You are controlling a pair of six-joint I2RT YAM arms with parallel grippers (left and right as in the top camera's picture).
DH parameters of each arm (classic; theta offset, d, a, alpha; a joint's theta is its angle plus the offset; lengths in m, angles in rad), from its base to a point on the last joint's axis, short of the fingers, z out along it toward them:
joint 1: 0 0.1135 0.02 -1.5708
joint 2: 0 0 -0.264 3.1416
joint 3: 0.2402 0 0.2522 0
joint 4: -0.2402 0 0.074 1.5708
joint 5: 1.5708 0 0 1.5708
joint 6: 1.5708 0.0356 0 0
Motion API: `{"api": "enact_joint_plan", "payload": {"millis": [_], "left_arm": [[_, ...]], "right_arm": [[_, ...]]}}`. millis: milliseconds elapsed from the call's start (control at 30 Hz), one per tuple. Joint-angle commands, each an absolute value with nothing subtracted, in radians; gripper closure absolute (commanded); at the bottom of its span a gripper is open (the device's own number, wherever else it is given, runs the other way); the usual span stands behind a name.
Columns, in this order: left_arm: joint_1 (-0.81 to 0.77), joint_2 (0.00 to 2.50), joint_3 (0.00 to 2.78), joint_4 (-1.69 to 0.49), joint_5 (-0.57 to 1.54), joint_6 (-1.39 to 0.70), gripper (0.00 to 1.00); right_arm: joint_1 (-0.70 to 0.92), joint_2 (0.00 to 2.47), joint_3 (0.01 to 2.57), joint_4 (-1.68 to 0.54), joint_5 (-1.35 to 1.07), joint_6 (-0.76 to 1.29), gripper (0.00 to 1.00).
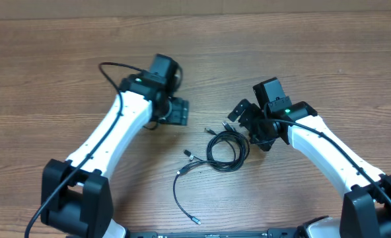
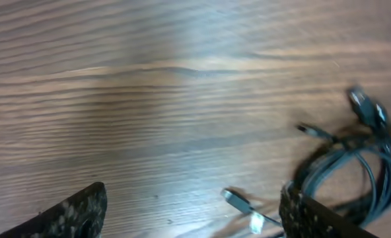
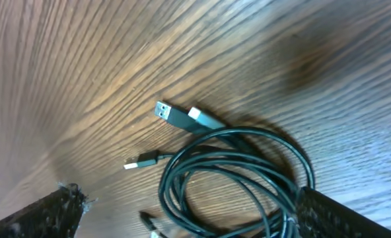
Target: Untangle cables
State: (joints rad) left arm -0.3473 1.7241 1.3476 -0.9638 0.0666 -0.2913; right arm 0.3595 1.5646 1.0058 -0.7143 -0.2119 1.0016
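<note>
The cables [image 1: 225, 149] lie as a small black coil at the table's middle. One loose strand [image 1: 179, 192] trails toward the front edge. My left gripper [image 1: 181, 111] is left of the coil and apart from it. In the left wrist view it [image 2: 192, 215] is open. A silver-tipped plug [image 2: 238, 200] lies on the wood near its right finger [image 2: 308, 215], and the coil [image 2: 354, 165] is further right. My right gripper [image 1: 248, 125] is at the coil's right edge. It [image 3: 189, 215] is open over the looped cables [image 3: 235, 178], holding nothing. Several plugs [image 3: 182, 118] stick out beyond the loop.
The wooden table [image 1: 63, 46] carries only the cables and both arms. The left arm's own thick black wire [image 1: 113, 69] arcs above its wrist. The arm bases [image 1: 76, 198] stand at the front corners.
</note>
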Motion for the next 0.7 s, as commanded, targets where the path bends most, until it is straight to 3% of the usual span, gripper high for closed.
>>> {"api": "enact_joint_plan", "payload": {"millis": [0, 667], "left_arm": [[-0.322, 1.730, 1.342, -0.981, 0.079, -0.329, 0.16], [-0.339, 1.730, 1.341, -0.910, 0.082, -0.389, 0.11]], "right_arm": [[0.354, 1.564, 1.000, -0.708, -0.228, 1.050, 0.00], [0.353, 1.564, 1.000, -0.708, -0.226, 1.047, 0.00]]}}
